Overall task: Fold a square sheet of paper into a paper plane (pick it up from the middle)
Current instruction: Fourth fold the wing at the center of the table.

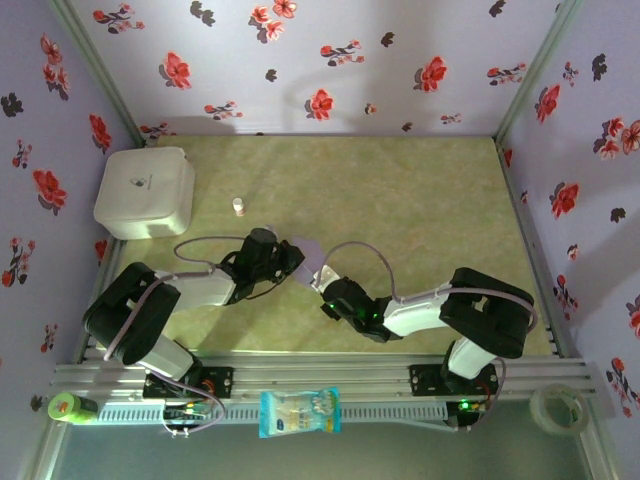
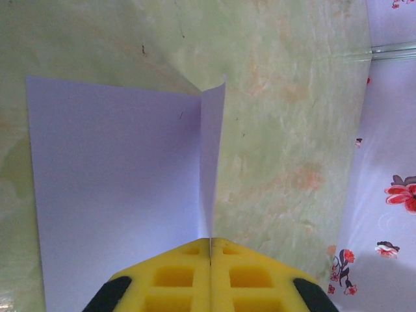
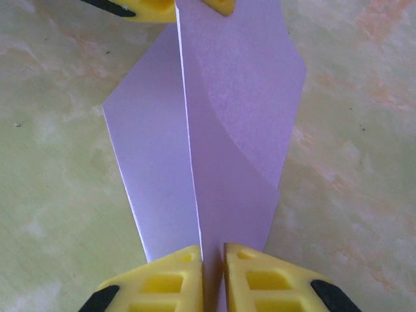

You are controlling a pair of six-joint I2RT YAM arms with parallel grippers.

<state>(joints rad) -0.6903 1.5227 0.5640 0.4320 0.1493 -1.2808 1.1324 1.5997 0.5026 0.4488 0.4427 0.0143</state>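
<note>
The square sheet of paper point(image 1: 311, 260), pale lilac and partly folded, hangs between my two grippers over the middle of the green table. My left gripper point(image 1: 296, 258) is shut on one end of it. In the left wrist view its yellow jaws point(image 2: 210, 240) meet on a raised crease of the paper point(image 2: 117, 175). My right gripper point(image 3: 213, 250) straddles the paper's point(image 3: 227, 97) long centre fold. Its jaws stand a narrow gap apart, with the fold running into that gap against the left finger. The left gripper's fingertips point(image 3: 156, 8) show at the far end.
A white rounded box point(image 1: 145, 190) sits at the back left, with a small white bottle point(image 1: 238, 206) near it. A blue-and-white packet point(image 1: 300, 412), a tape roll point(image 1: 558, 405) and a green object point(image 1: 70, 407) lie along the front rail. Flowered walls close in three sides.
</note>
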